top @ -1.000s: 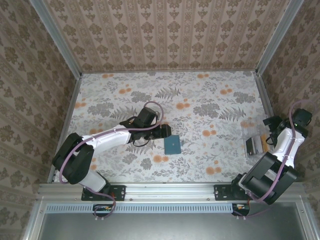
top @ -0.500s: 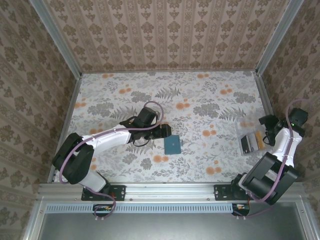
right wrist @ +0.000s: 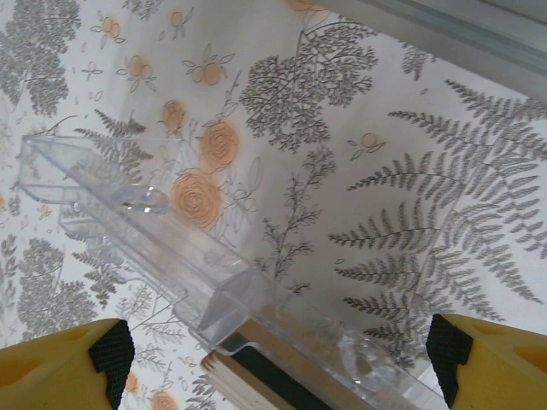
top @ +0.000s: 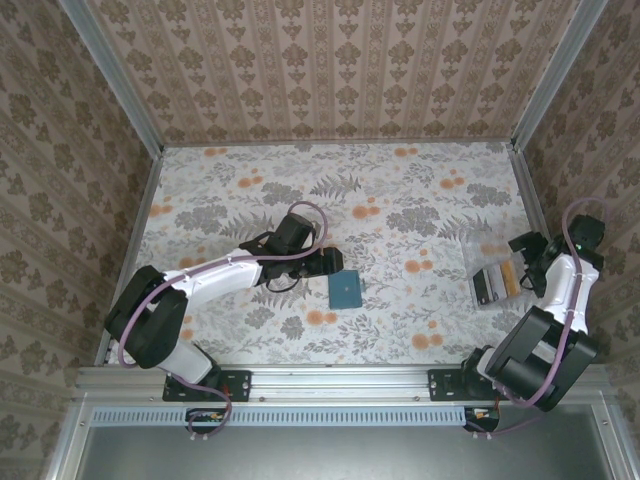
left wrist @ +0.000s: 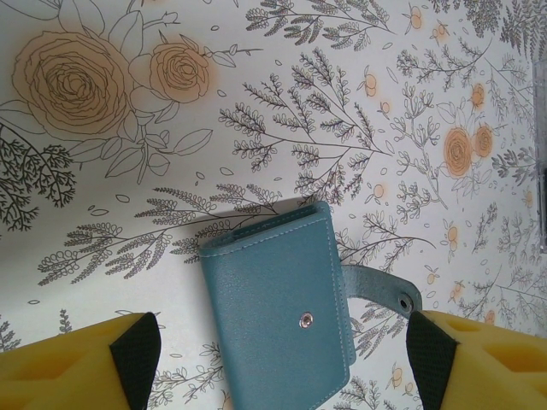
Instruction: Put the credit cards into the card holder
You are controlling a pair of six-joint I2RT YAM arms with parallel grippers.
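Probably featherlight, stiff and slick-faced: thin rectangular plastic credit cards (top: 498, 284), tan-yellow and dark grey, stood on edge inside a clear plastic box (right wrist: 145, 222) at the right of the floral-patterned bench (top: 400, 190), close to its right rim. Awkward to lift by the faces; better pinched across the exposed top edges, one card at a time, gently enough to avoid a flex or a slip. Faces seemingly turned left and right, long edges running roughly near to far with a slant; too small from above to be sure.

Poised over that box, right end effector (right wrist: 278, 363): released, jaws spread wide, grasping nothing.

Well apart, about mid-bench: small flat teal-blue leather-look card holder (left wrist: 278, 342), lying closed, snap stud (left wrist: 305, 319) facing up, strap flap (left wrist: 380, 290) unfastened and jutting past one side. Likely soft, light, prone to sliding and to folding shut again; best pinned on one cover, or taken at the free edge opposite the spine. Nearly square, the slightly longer side near to far, a little tilted.

Hovering just above it, left end effector (left wrist: 282, 367): released, pads (left wrist: 137, 359) either side with clear gaps, holding nothing.
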